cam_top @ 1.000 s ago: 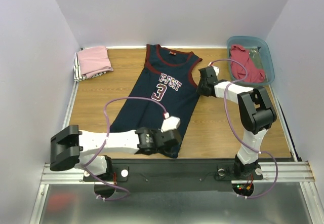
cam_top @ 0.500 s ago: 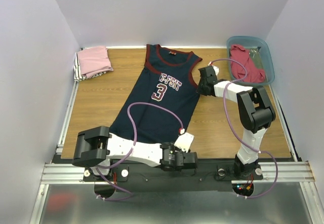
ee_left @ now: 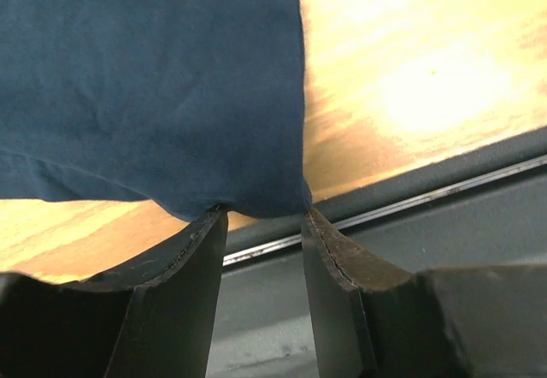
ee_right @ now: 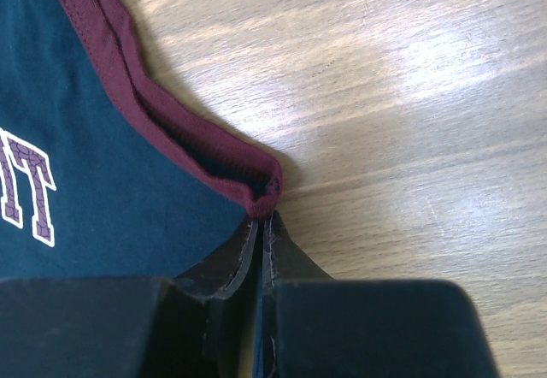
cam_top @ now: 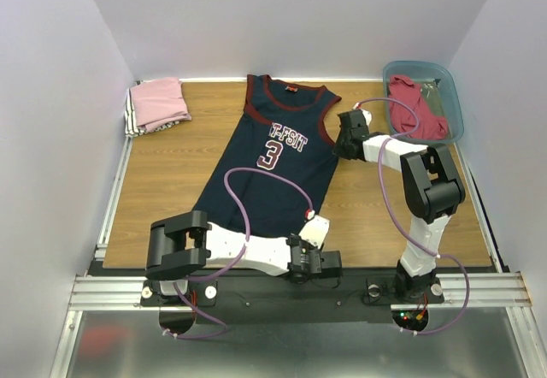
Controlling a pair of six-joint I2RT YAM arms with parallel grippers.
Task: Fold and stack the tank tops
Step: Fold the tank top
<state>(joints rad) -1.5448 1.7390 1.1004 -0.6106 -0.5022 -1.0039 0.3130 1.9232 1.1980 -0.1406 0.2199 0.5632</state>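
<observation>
The navy jersey [cam_top: 269,168] with maroon trim and a white-edged maroon "3" lies flat in the middle of the table, neck at the far side. My left gripper [cam_top: 320,265] is at the near table edge by the hem's right corner. In the left wrist view its jaws [ee_left: 263,215] stand open, with the navy hem corner [ee_left: 256,194] just at the fingertips. My right gripper [cam_top: 342,134] is shut on the jersey's right armhole corner, pinching the maroon trim [ee_right: 261,191]. A folded pink top [cam_top: 158,103] lies at the far left. A red top [cam_top: 414,109] lies in the bin.
The teal plastic bin [cam_top: 453,96] stands at the far right corner. White walls close in the table on three sides. A black rail [cam_top: 256,288] runs along the near edge under my left gripper. Purple cables loop over the jersey and near the bin.
My left arm has moved a little near the hem's right corner. The right gripper has stayed at the armhole.
</observation>
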